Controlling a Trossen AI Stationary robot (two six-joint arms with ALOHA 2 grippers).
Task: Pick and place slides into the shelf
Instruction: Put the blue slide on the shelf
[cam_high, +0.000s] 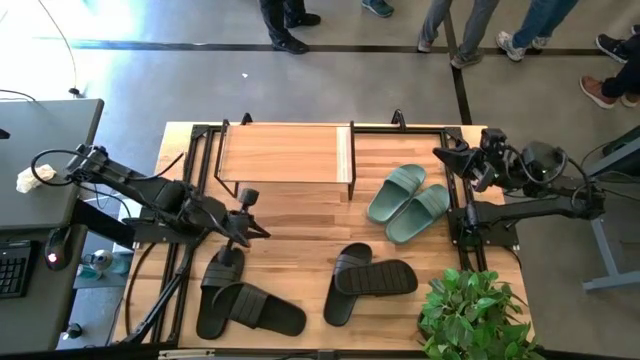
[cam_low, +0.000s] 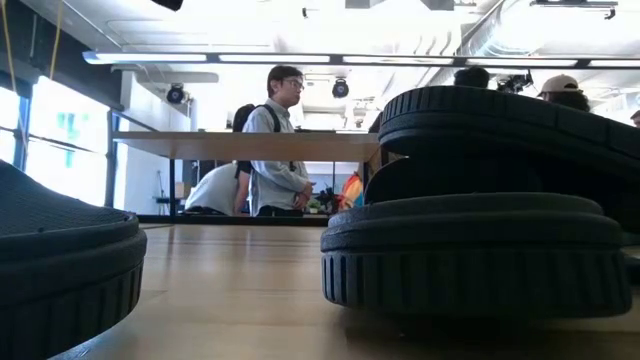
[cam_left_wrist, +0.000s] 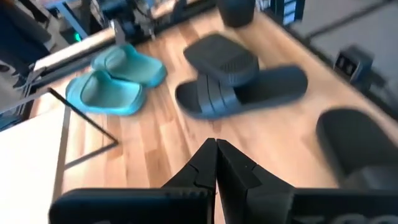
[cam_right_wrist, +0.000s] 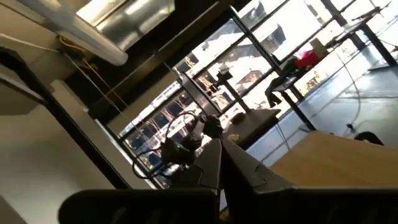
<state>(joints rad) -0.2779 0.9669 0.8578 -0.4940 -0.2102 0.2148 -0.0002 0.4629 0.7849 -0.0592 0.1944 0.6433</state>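
Slides lie unshelved; left tool closed, low view perhaps blocked.

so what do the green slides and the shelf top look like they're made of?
Green slides: likely moulded foam or rubber in one piece, matte, with soft rounded edges and no seams or glare. Shelf top: light wood or wood-look plank, smooth satin, faint grain lines showing; solid or veneer cannot be told. Its frame looks like thin black metal.

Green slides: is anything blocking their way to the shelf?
Nothing visible. The green slides lie on bare tabletop just right of the shelf, whose top is empty. The black slides sit nearer the front, out of the path.
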